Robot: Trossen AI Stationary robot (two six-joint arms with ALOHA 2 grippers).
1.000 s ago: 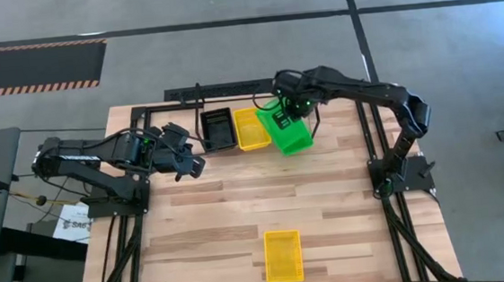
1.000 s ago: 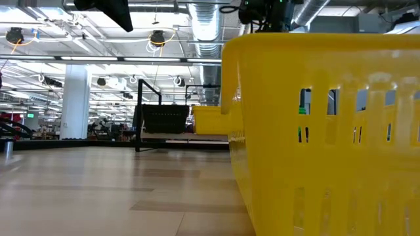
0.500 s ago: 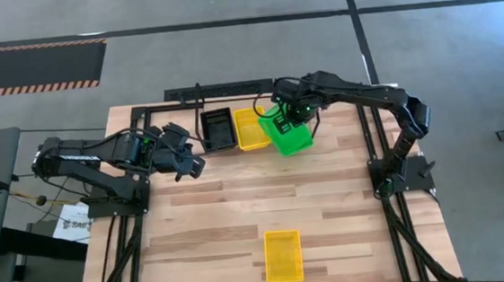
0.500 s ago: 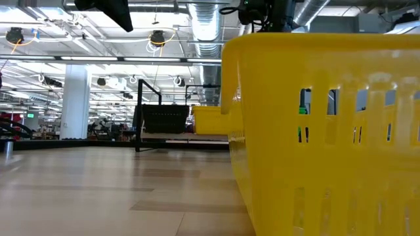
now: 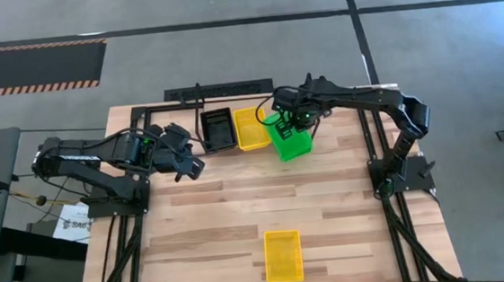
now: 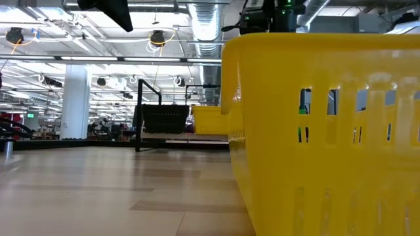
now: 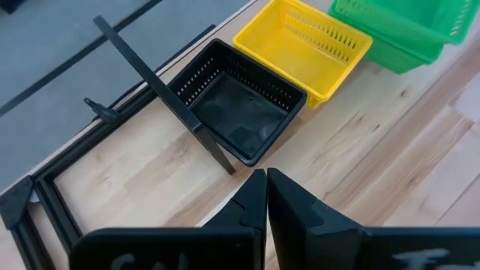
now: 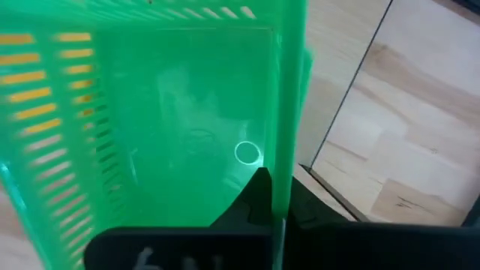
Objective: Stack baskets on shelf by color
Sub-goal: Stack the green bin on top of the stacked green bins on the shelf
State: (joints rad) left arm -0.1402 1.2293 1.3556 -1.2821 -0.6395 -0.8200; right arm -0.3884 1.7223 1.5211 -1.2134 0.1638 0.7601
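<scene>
High view: the right hand [image 5: 292,121] is at the far side of the tabletop [image 5: 223,224], pinched tight on the rim of a green basket [image 5: 290,138], which sits tilted just right of a yellow basket [image 5: 250,128]. A black basket [image 5: 218,129] stands just left of that one; the yellow and black ones lie side by side on the shelf [image 5: 183,119], whose black rods frame the far left part of the tabletop. A second yellow basket [image 5: 283,255] lies alone near the front edge, well apart from the others. The left hand [image 5: 193,165] waits above the left side of the tabletop, just beside the black basket, with its fingers pressed together and holding nothing.

Low view: the near yellow basket [image 6: 328,131] fills the right half. Far behind it stand the black basket [image 6: 165,118] and the other yellow basket [image 6: 211,119] on the shelf. A bit of green shows through the near basket's slots. One arm's dark parts show at the top, above the near basket.

Left wrist view: the left hand [image 7: 267,196] has its two fingers meeting, empty. Ahead lie the black basket [image 7: 236,109], the yellow basket [image 7: 304,46] touching it, and the green basket [image 7: 405,30] beyond. A black shelf rod [image 7: 161,94] crosses in front of the black basket.

Right wrist view: the right hand [image 8: 274,204] grips the green basket [image 8: 150,120] by its wall, the fingers clamped on the thin rim. Bare wood and a black rod [image 8: 349,101] lie beyond.
</scene>
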